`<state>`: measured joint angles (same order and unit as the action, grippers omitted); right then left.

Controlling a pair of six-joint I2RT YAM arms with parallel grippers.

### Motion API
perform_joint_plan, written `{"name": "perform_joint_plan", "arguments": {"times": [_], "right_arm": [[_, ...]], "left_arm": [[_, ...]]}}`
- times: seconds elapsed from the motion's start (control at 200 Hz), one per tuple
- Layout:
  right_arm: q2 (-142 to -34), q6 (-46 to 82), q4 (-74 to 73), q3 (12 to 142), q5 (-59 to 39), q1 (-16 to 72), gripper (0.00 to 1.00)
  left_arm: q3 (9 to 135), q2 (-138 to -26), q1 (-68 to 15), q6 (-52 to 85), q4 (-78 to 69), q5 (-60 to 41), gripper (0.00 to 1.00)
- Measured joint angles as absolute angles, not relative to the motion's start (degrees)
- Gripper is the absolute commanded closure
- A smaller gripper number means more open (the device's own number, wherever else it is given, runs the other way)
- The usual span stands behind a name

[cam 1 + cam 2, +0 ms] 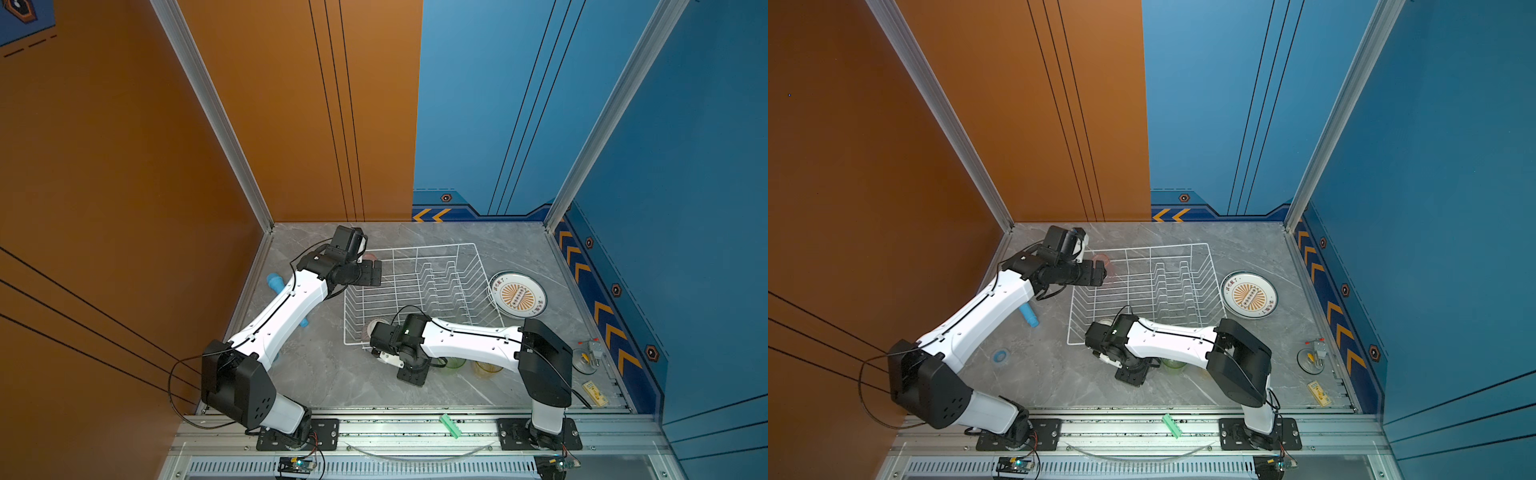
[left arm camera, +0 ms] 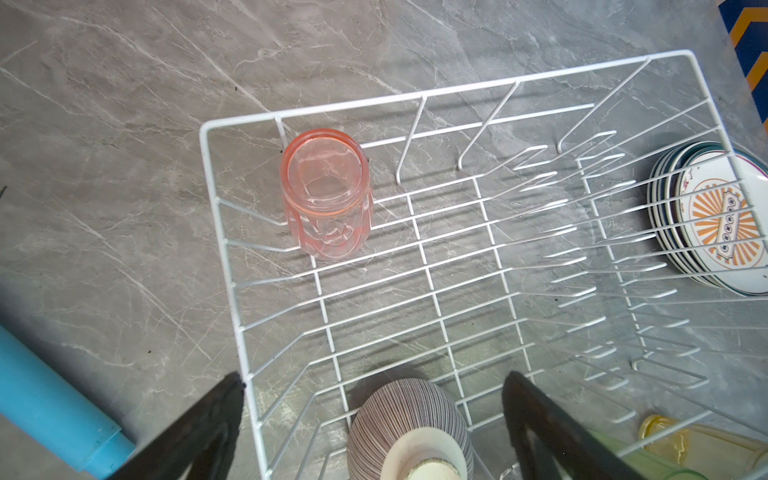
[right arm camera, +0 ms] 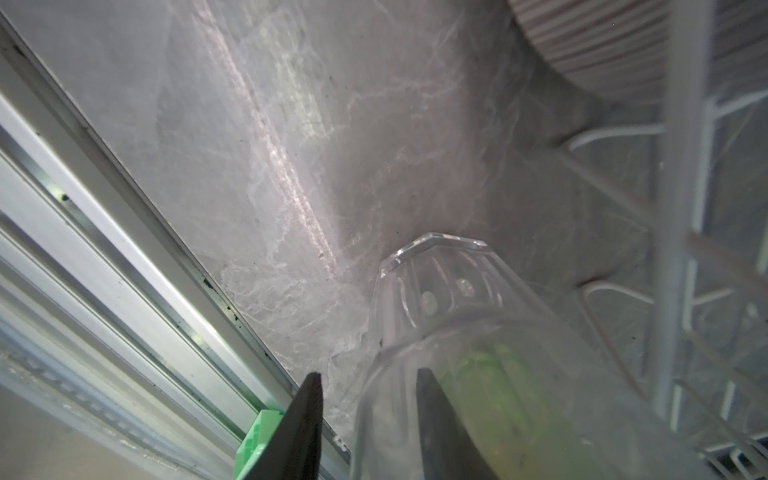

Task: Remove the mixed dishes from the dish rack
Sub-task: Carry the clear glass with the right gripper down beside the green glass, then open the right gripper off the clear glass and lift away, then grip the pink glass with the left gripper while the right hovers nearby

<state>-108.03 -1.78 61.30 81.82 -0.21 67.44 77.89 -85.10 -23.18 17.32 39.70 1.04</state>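
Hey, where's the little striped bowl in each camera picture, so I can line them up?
In a top view: the striped bowl sits in the dish rack's near left corner, partly hidden.
In a top view: same corner.
Left wrist view: upside down inside the rack, close to the camera.
Right wrist view: blurred ribbed curve behind a rack wire.
Shared landmark: the rack's white wires.

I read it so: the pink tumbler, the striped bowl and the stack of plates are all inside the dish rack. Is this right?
Not fully. The stack of plates is outside the dish rack, on the table beside it; both top views show this. The pink tumbler and the striped bowl are inside the rack.
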Motion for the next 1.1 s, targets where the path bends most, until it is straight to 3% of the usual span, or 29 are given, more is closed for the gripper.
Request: {"name": "perform_joint_plan", "arguments": {"times": [0.255, 0.566, 0.866, 1.102], "right_arm": [[-105.0, -1.7, 60.9, 81.8, -0.2, 66.7, 0.49], [-89.8, -1.2, 61.0, 80.8, -3.2, 63.9, 0.42], [-74.1, 2.9, 57.4, 75.3, -6.2, 49.7, 0.36], [-72.0, 4.3, 54.4, 71.1, -8.4, 46.4, 0.35]], "left_arm": [[77.9, -87.0, -23.9, 16.8, 41.0, 2.8, 0.02], [79.1, -90.4, -25.3, 15.8, 42.6, 5.1, 0.02], [87.1, -100.2, -25.7, 14.9, 43.5, 9.5, 0.02], [95.7, -110.9, -24.1, 14.3, 44.1, 10.6, 0.01]]}}
